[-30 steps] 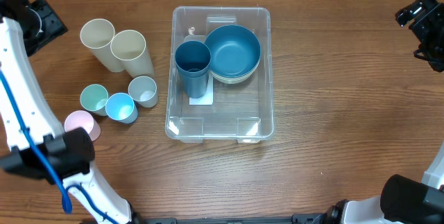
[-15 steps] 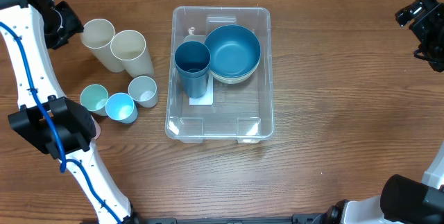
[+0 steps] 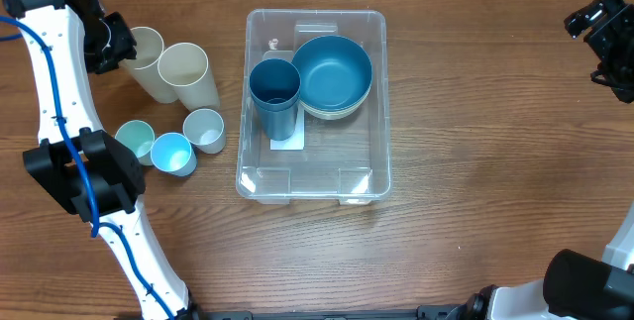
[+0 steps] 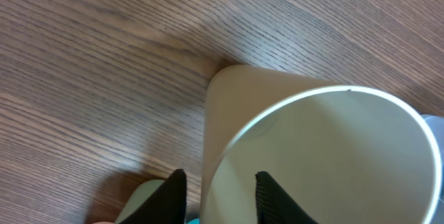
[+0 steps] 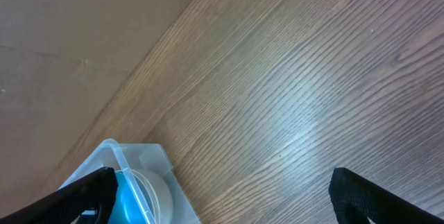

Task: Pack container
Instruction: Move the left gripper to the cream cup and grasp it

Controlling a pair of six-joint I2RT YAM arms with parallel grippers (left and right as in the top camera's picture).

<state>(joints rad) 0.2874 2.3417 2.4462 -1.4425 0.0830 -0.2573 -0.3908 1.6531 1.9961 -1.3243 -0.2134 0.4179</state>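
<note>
Container (image 3: 386,112) front half free | left claw (image 4: 220,177) part-open astride cream cup (image 4: 333,168) rim | right claw (image 5: 222,182) wide, empty

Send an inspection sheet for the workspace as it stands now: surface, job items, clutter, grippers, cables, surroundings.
Surface: wooden table, bare, no spills seen.
Job's things: clear container holds a dark blue cup and a blue bowl; outside, to its left, two cream cups and four small cups.
Clutter: nothing seen.
Grippers: left gripper, fingers straddle one cream cup's rim with gaps either side; right gripper open over bare table.
Cables: blue cable along the left arm.
Surroundings: plain tan surface past the table edge.
</note>
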